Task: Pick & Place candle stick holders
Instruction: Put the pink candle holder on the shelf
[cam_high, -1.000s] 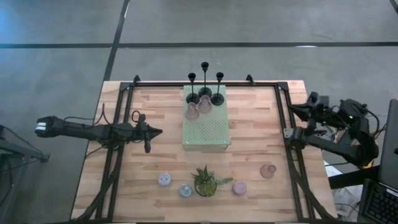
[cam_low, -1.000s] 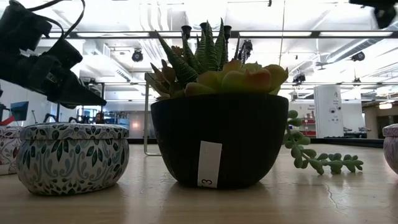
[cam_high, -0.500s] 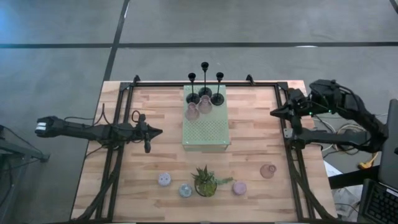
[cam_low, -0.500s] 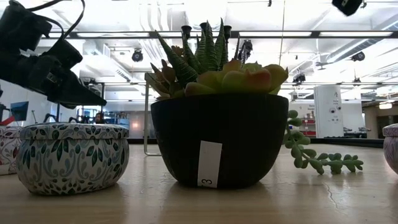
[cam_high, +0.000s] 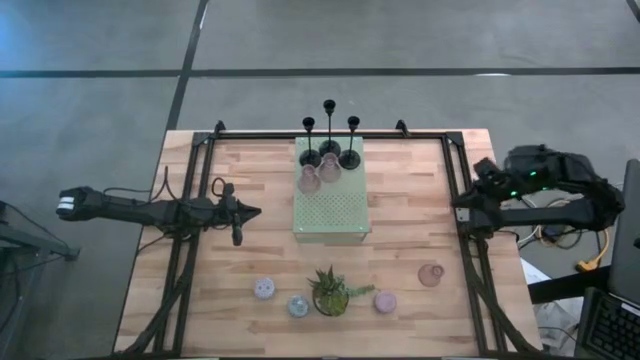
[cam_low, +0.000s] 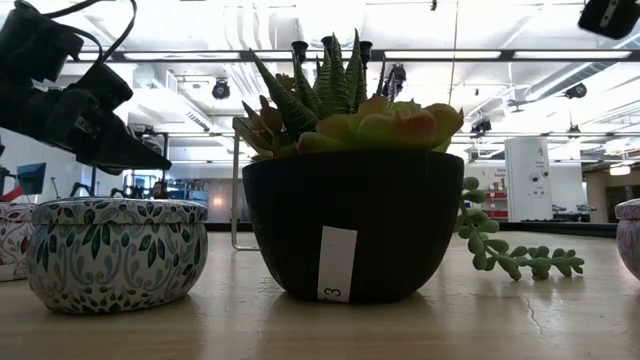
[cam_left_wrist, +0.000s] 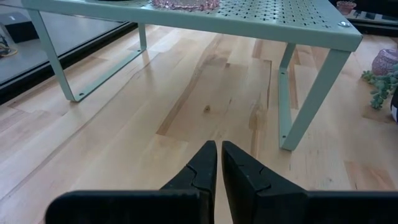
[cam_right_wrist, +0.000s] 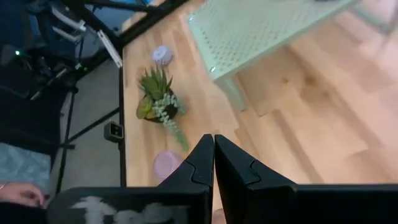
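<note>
Three black candle sticks (cam_high: 329, 135) stand on their round bases at the far end of the pale green perforated stand (cam_high: 333, 212). Just in front of them on the stand sit two pink glass holders (cam_high: 317, 175). A third pink glass holder (cam_high: 431, 274) rests on the table at the near right. Three small round cups (cam_high: 264, 289) (cam_high: 298, 306) (cam_high: 385, 301) sit by the near edge. My left gripper (cam_high: 250, 211) (cam_left_wrist: 219, 155) is shut, low over the table to the left of the stand. My right gripper (cam_high: 465, 198) (cam_right_wrist: 213, 146) is shut, raised over the table's right rail.
A potted spiky plant (cam_high: 331, 292) (cam_low: 350, 225) stands among the cups at the near edge, with a trailing sprig (cam_low: 510, 255). Black frame rails (cam_high: 465, 240) run along the table's sides. Bare wood lies between the stand and the rails.
My right gripper has swung above the table's right rail, first toward the table's middle, then back and a little nearer, turning as it went. It has stayed shut and holds nothing. No holder has moved.
</note>
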